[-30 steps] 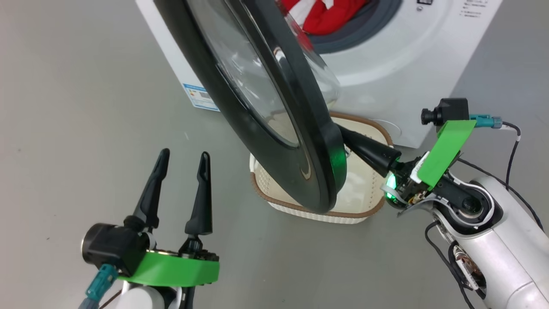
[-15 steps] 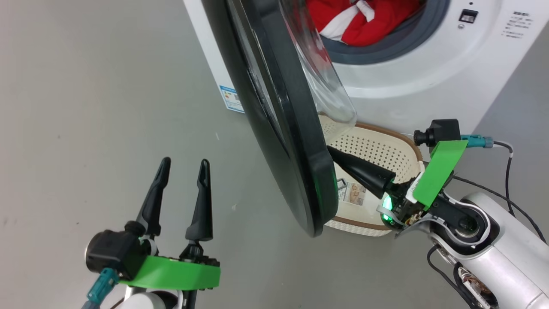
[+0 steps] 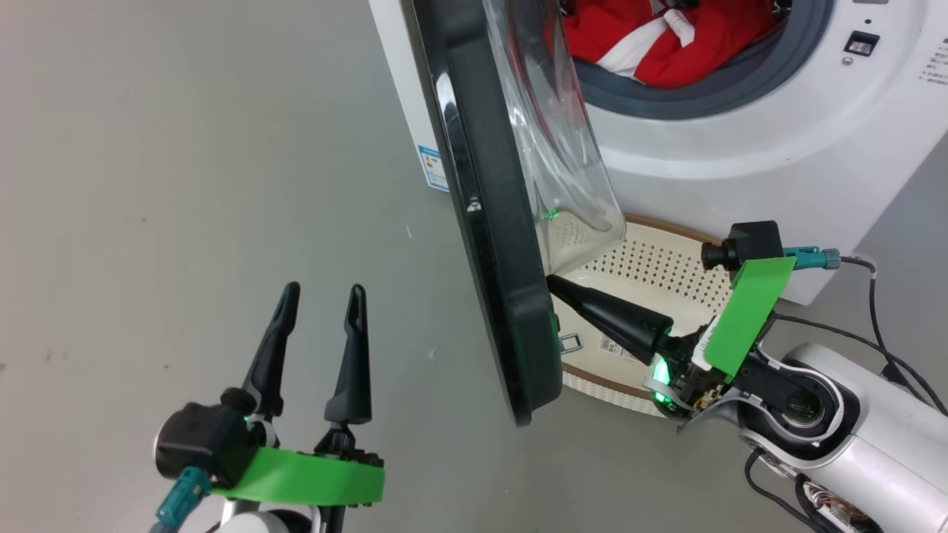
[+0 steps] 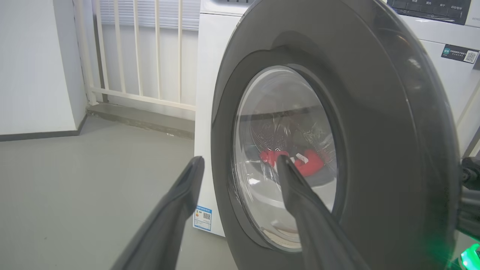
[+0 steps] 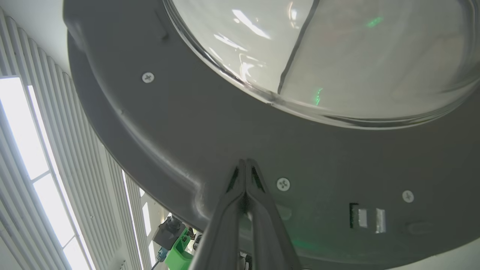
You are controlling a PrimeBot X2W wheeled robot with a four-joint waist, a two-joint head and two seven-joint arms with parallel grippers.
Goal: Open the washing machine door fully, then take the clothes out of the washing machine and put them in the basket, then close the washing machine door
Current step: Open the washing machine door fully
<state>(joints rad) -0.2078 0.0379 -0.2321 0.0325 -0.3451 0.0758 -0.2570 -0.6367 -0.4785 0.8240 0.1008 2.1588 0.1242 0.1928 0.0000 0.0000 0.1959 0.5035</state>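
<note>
Black fingers of the right gripper (image 3: 552,281) are pressed together w/ nothing between them, and the tips are laid against the inner face of the washing machine door (image 3: 489,244), just below the glass bowl window (image 3: 563,163). A closed wedge is judged to be used so that the door can be pushed outward on its hinge, not gripped. The door is seen edge-on, approx. square to the front of the washing machine (image 3: 740,148), so step 1 is judged part-done. Under door & gripper the basket (image 3: 666,263) is set on the floor (image 3: 185,148), tight against the machine's foot, presumably so that items can be dropped straight in; no garment is seen in it. The clothes (image 3: 652,44) are bunched inside the drum opening. The left gripper (image 3: 322,289) is held spread & empty, well apart on the door's outer side, prob. in reserve. Counted: 2 grippers, 1 door, 1 basket, 1 machine; the no. of garments can't be told, as one red heap is seen.
</note>
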